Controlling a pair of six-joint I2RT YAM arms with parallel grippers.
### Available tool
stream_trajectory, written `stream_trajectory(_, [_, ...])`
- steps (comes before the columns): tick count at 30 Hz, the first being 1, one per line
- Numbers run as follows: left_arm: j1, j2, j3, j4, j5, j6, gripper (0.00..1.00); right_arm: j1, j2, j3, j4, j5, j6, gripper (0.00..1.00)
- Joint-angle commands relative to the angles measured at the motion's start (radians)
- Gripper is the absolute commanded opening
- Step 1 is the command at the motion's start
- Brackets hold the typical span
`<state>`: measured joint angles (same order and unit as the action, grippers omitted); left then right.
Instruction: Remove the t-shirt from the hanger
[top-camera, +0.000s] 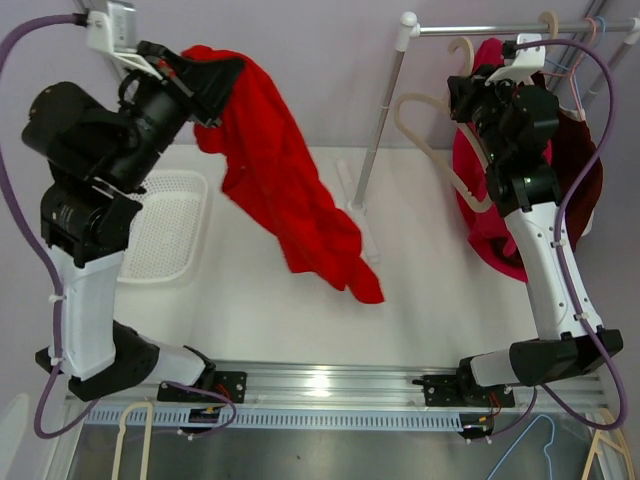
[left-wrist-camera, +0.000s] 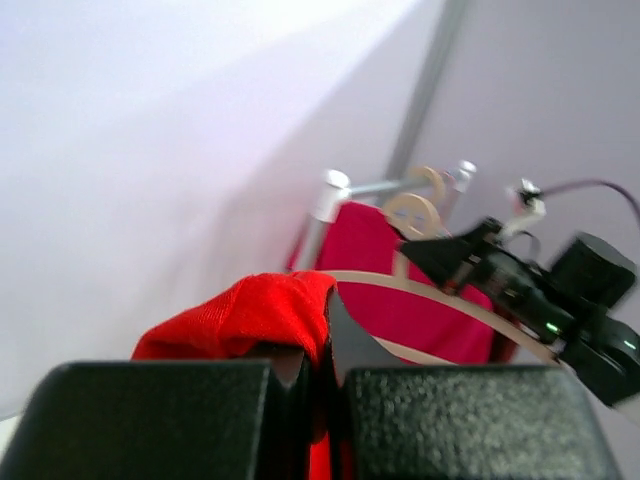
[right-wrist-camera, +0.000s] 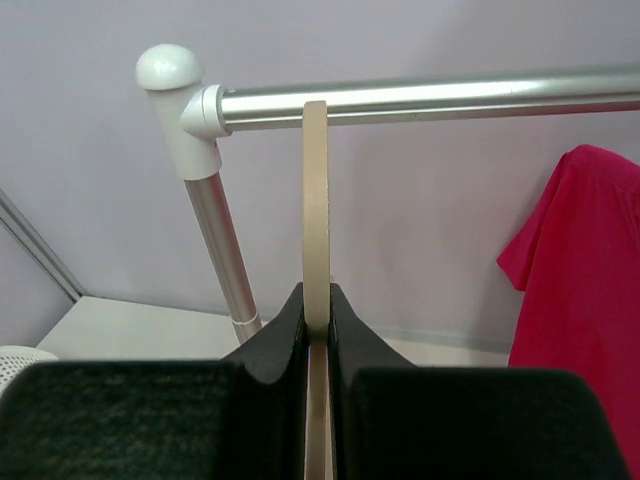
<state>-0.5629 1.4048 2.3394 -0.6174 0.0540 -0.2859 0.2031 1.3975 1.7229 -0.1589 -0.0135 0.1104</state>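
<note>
left gripper (top-camera: 205, 85) clamped on t-shirt (top-camera: 290, 190), which drapes long-axis down, left of the rack pole (top-camera: 380, 130), well apart from hanger (right-wrist-camera: 316, 200); right gripper (right-wrist-camera: 316, 315) pinches hanger, right of pole.

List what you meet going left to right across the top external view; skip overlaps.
In order: white perforated plastic basket → red fabric t-shirt → silver metal rack post → beige wooden hanger → dark maroon hanging garment.
</note>
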Motion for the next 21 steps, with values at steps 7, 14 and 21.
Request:
stream_trajectory(7, [0.273, -0.092, -0.193, 0.269, -0.049, 0.050, 0.01, -0.008, 0.047, 0.067, 0.197, -0.025, -0.012, 0.00])
stream_trajectory(14, [0.443, 0.052, -0.005, 0.275, 0.024, 0.024, 0.01, -0.008, 0.155, 0.187, 0.190, -0.025, -0.031, 0.00])
stream_trajectory(21, [0.602, 0.151, 0.063, 0.311, 0.082, -0.064, 0.01, -0.011, 0.285, 0.336, 0.165, -0.036, -0.037, 0.00])
